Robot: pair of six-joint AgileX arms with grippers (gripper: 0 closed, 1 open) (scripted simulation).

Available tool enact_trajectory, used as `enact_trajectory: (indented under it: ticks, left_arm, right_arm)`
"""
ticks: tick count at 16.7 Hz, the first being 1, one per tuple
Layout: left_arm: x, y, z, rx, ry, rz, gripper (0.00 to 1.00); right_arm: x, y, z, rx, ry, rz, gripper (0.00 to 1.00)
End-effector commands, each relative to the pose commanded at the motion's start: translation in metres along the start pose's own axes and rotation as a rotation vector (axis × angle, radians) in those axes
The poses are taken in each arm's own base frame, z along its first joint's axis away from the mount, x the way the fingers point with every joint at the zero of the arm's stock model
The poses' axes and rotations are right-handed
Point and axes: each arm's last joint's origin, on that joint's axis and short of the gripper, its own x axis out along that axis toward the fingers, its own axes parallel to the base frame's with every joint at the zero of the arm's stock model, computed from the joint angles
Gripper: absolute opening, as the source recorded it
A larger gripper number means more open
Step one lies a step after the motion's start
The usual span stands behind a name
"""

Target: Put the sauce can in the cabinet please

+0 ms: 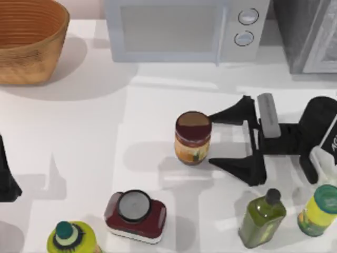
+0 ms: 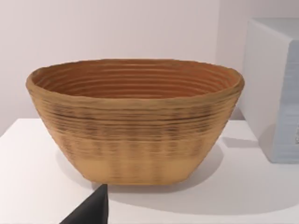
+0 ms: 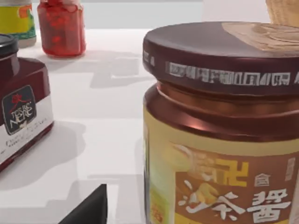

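From above, the sauce can (image 1: 192, 137) stands upright mid-table, and the right gripper (image 1: 224, 139) lies level at its three o'clock, fingers spread wide, tips just beside it, holding nothing. The cabinet (image 1: 308, 32) sits at one o'clock; the left gripper (image 1: 6, 179) is parked at nine. The right wrist view has the can (image 3: 222, 140) close up, a dark-red container (image 3: 21, 112) beyond.

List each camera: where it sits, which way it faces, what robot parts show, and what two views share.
Top view: above the table, looking down; right gripper open beside the sauce can, left arm at the left edge.
Left wrist view: on the left arm, facing the basket; a dark fingertip shows.
Right wrist view: on the right arm, close on the sauce can.
Shared: top and right wrist views both show the can.
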Motion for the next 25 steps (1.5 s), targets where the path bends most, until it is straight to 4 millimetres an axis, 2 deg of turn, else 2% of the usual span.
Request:
enact_trajectory:
  ticks: [2,5,8,13,25]
  left_arm:
    - [0.0,0.0,0.0,0.0,0.0,0.0,1.0]
    - [0.0,0.0,0.0,0.0,0.0,0.0,1.0]
    - [0.0,0.0,0.0,0.0,0.0,0.0,1.0]
    - [0.0,0.0,0.0,0.0,0.0,0.0,1.0]
    - [0.0,0.0,0.0,0.0,0.0,0.0,1.0]
  right_arm:
    - [0.005,-0.006,0.005,-0.001,0.0,0.004,1.0]
    - [0.03,-0.011,0.008,-0.003,-0.004,0.01,1.0]
    - [0.056,-0.002,0.0,-0.002,-0.002,0.002,1.0]
    - [0.062,0.002,-0.002,-0.001,-0.001,0.004,1.0]
    - [0.062,0.002,-0.002,-0.001,-0.001,0.004,0.1]
